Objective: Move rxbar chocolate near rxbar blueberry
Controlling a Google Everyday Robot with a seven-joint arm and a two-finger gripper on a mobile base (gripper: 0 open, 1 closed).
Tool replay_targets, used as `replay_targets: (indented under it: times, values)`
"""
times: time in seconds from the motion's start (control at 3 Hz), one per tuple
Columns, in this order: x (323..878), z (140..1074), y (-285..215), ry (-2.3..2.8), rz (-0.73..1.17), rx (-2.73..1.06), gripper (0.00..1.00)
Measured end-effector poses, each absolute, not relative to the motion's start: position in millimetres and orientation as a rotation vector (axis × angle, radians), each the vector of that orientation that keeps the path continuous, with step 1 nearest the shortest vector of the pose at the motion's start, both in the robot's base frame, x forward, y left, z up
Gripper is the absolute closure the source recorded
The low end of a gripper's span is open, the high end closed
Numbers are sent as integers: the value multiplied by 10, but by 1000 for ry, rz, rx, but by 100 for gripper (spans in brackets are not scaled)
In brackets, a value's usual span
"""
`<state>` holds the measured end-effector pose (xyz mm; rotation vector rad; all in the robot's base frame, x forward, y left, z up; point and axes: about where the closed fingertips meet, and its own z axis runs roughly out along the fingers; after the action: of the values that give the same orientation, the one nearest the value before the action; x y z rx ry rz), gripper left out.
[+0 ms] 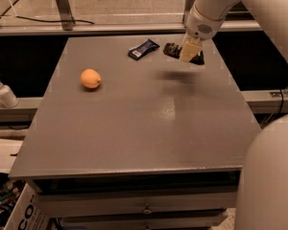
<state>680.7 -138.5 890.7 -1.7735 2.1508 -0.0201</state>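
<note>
The rxbar blueberry (143, 49), a short dark navy wrapper with a white patch at its near-left end, lies flat at the far middle of the grey table (134, 128). My gripper (189, 51) hangs from the white arm at the far right, just right of that bar. It is shut on the rxbar chocolate (174, 50), a black-brown wrapper whose left end sticks out past the pale fingers (188, 49). The bar is held above the table and casts a shadow on the surface below.
An orange (90, 78) sits on the left part of the table. A white pump bottle (3, 92) stands on a ledge off the table's left side. A metal rail runs behind the table. The robot's white body fills the lower right.
</note>
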Motion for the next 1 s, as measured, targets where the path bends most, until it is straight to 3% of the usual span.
replay_targets:
  times: [1.0]
  values:
    - [7236, 8753, -979, 2018, -83, -1799, 100]
